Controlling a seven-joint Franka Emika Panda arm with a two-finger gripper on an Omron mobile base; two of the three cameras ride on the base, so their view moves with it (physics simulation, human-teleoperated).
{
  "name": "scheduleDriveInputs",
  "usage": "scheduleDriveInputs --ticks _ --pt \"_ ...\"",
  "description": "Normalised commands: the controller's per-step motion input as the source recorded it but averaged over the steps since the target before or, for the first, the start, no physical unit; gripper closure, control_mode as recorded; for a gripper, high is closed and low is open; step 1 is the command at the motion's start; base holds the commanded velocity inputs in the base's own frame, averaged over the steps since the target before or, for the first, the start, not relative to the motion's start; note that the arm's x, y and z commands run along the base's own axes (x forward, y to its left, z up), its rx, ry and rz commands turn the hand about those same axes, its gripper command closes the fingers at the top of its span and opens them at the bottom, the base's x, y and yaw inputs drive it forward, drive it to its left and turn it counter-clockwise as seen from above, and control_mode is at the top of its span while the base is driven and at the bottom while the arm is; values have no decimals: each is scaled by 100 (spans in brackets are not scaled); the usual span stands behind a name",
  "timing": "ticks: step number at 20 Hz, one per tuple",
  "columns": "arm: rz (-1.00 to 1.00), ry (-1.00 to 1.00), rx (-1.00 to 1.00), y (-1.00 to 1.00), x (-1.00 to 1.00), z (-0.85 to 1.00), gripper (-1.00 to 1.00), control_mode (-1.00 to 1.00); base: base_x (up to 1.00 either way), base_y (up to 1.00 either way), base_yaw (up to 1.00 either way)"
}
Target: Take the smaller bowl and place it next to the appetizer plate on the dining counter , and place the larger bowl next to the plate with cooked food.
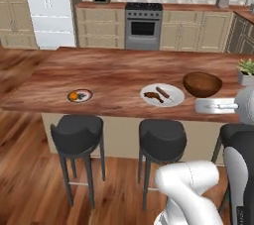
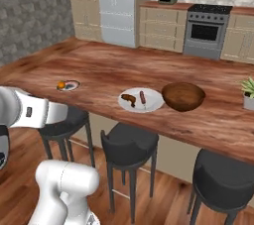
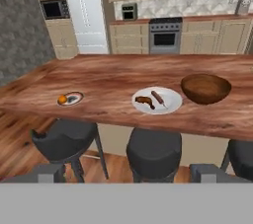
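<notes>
At the bottom of the hand view the tool [image 3: 126, 172] stands with its two grey fingertips [image 3: 45, 172] wide apart, and nothing is between them. Just above them, in the lower part of the frame, are three dark stools [image 3: 154, 153] in front of the beige base of the worktop.

On the worktop [image 3: 113, 77], which crosses the middle of the frame, the appetizer plate [image 3: 70, 99] lies at the left with its orange piece of food. Near the centre is the white plate with cooked food [image 3: 157, 100]. The larger bowl [image 3: 205, 88] stands upright just beside this plate, to its right in the frame.

In the right base view a potted plant [image 2: 248, 91] is at the right edge.

In the upper part are the stove [image 3: 164, 35] and the white refrigerator [image 3: 88, 18].
</notes>
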Motion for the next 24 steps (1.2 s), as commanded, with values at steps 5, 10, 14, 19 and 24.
scheduleDriveInputs --ticks 5,10,14,19,24 --pt "0 0 0 0 0 0 -100 100 -22 100 0" --pt "0 0 0 0 0 0 -100 100 4 100 -1" --pt "0 0 0 0 0 0 -100 100 23 100 -10" --pt "0 0 0 0 0 0 -100 100 36 100 -14" --pt "0 0 0 0 0 0 -100 100 55 100 -14"
